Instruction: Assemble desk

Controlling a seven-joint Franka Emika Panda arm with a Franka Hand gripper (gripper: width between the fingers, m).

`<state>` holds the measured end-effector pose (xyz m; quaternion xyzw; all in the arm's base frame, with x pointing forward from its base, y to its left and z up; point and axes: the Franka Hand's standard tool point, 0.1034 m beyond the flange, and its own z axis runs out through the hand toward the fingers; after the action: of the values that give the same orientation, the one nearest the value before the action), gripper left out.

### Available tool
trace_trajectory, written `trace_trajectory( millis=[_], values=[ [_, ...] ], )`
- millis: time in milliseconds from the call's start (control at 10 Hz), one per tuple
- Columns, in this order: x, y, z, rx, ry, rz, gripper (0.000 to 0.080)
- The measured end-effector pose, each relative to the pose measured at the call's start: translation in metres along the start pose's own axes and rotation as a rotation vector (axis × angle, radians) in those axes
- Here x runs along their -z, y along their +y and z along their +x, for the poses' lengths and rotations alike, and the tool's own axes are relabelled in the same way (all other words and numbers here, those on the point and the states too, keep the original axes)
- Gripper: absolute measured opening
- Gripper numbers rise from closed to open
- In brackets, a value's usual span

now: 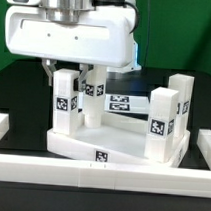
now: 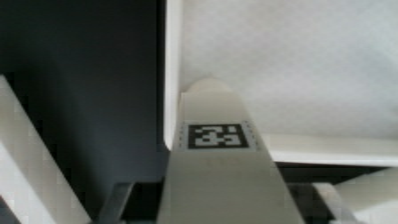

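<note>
The white tabletop [image 1: 111, 144] lies flat in the middle, with a tag on its front edge. Four white tagged legs stand on or by it: two toward the exterior view's left [image 1: 64, 99] [image 1: 92, 101] and two toward its right [image 1: 161, 121] [image 1: 182, 103]. My gripper [image 1: 70, 76] comes down from above over the leftmost leg, with a grey finger on each side of its top. In the wrist view that leg [image 2: 217, 150] fills the space between my fingers [image 2: 135, 200], and my gripper [image 2: 228, 205] looks shut on it. The tabletop [image 2: 302, 70] shows beyond it.
White border rails run along the front [image 1: 100, 175], the exterior view's left [image 1: 0, 130] and its right [image 1: 205, 149]. A flat white board with tags, probably the marker board [image 1: 122, 100], lies behind the tabletop. The table surface is black.
</note>
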<state>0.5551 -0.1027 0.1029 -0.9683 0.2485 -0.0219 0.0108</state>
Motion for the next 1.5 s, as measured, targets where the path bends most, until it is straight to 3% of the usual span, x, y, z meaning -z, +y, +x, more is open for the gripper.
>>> trace_trajectory(
  millis=[1300,1400,1500],
  values=[
    [-0.0022,-0.0067,0.0,-0.957,-0.019,0.012,0.0296],
    [-0.0027,-0.0068,-0.0003,-0.956,-0.02,0.011,0.0458],
    [-0.0028,-0.0066,-0.0003,-0.919,-0.02,0.011,0.0458]
  ],
)
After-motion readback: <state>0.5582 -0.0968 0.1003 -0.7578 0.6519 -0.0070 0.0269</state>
